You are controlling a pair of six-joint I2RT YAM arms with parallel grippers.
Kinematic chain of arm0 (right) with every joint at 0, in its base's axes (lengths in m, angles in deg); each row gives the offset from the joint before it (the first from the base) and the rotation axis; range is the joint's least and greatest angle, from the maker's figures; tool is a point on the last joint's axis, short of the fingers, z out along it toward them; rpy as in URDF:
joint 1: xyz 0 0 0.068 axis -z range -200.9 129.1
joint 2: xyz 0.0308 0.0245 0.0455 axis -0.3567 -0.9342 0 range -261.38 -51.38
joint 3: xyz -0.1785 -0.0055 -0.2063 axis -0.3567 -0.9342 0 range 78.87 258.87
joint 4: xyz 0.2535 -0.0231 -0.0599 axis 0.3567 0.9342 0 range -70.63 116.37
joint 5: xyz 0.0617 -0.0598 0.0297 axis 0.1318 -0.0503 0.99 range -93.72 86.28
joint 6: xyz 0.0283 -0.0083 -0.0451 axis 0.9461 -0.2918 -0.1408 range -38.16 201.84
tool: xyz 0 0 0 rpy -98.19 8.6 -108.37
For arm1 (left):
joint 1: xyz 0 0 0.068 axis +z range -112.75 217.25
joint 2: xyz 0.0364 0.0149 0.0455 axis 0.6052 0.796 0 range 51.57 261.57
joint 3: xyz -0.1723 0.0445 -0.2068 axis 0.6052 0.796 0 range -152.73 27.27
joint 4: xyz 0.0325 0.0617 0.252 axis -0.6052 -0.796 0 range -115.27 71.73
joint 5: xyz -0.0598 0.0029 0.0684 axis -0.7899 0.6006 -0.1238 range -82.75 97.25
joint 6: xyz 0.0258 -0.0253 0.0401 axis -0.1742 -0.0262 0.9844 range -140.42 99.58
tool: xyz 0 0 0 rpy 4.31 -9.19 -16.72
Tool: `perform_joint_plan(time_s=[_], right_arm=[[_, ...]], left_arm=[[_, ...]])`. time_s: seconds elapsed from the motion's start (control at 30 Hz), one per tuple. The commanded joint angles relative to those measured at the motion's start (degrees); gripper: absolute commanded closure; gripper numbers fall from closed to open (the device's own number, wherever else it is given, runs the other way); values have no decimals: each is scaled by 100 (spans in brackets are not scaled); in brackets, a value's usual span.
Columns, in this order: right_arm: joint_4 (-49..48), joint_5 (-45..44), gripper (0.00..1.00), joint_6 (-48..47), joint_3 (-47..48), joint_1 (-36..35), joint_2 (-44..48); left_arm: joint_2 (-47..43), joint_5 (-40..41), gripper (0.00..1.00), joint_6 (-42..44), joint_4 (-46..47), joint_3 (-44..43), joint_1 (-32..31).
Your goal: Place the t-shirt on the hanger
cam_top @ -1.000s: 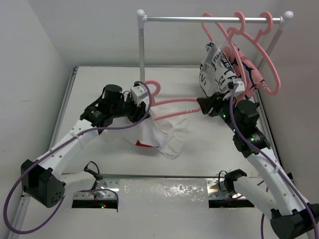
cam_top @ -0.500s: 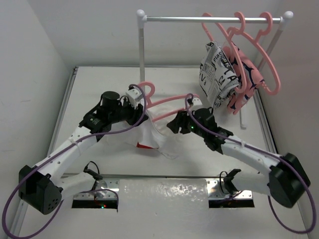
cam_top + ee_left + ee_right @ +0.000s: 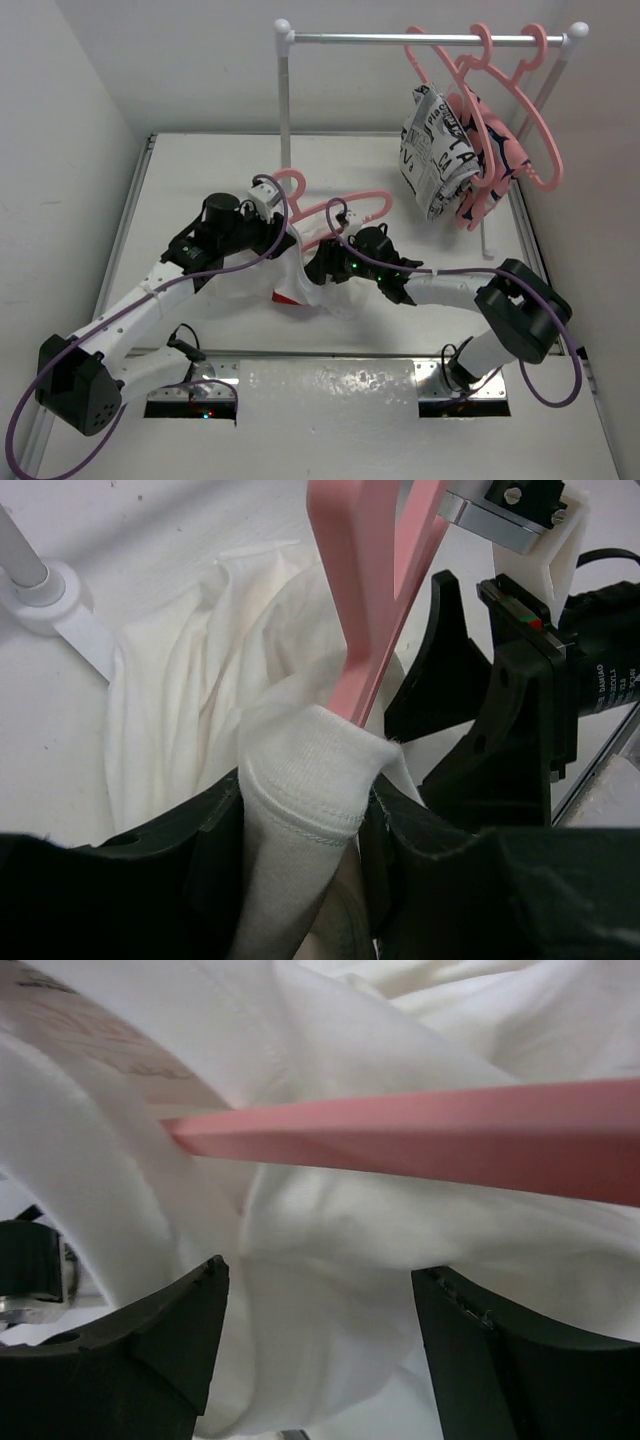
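The white t-shirt (image 3: 305, 272) with its red patch (image 3: 290, 296) lies bunched on the table between the arms. My left gripper (image 3: 284, 236) is shut on its ribbed collar (image 3: 305, 790). The salmon-pink hanger (image 3: 345, 208) lies tilted over the shirt, hook towards the rack post. One arm of the hanger (image 3: 365, 610) runs down into the cloth at the collar. My right gripper (image 3: 320, 264) is open at the shirt's right side. In its wrist view the fingers (image 3: 165, 1350) stand wide around a fold of the t-shirt (image 3: 330, 1260), just under the hanger arm (image 3: 450, 1135).
A white-and-metal rack (image 3: 420, 38) stands at the back; its foot (image 3: 45, 585) is close to the shirt. On it hang a newsprint shirt (image 3: 435, 150), a pink shirt (image 3: 492, 160) and spare pink hangers (image 3: 530, 110). Walls close both sides.
My right arm has swung left and down from the hanger's right end near the rack to the shirt. The left gripper, shirt and hanger have shifted slightly.
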Motion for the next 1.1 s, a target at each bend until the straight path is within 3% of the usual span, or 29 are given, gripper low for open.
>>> perform_joint_plan(time_s=[0.0,0.17,0.23,0.3,0.33,0.53,0.63,0.7,0.83,0.97,1.07], right_arm=[[-869,218,28,400,41,-62,-126],[-696,-238,26,480,102,-141,-187],[-817,-230,30,637,164,-141,-397],[-1306,-221,43,1085,103,-141,-748],[-1449,-265,58,1252,33,-141,-846],[-1688,-457,98,1658,-204,-106,-935],[-1539,-1081,100,1667,-668,8,-419],[-1188,-1477,100,1474,-802,122,117],[6,-1925,100,806,-715,359,786],[-422,-1821,100,955,-1268,1105,1253],[-221,-1891,100,535,-1339,1239,1665]], left_arm=[[-151,74,100,-490,625,34,33],[-134,-66,100,-840,862,69,130],[-160,-137,100,-990,1046,95,156],[-195,-181,100,-1158,1099,78,226],[-204,-181,100,-1193,1091,60,261],[-450,-322,100,-1360,1109,148,534],[-599,-392,100,-1071,899,288,648],[-678,-550,100,-439,714,367,648],[-889,-690,100,475,291,377,648],[-1065,-1349,100,723,300,262,648],[-1118,-1831,100,932,256,192,648]])
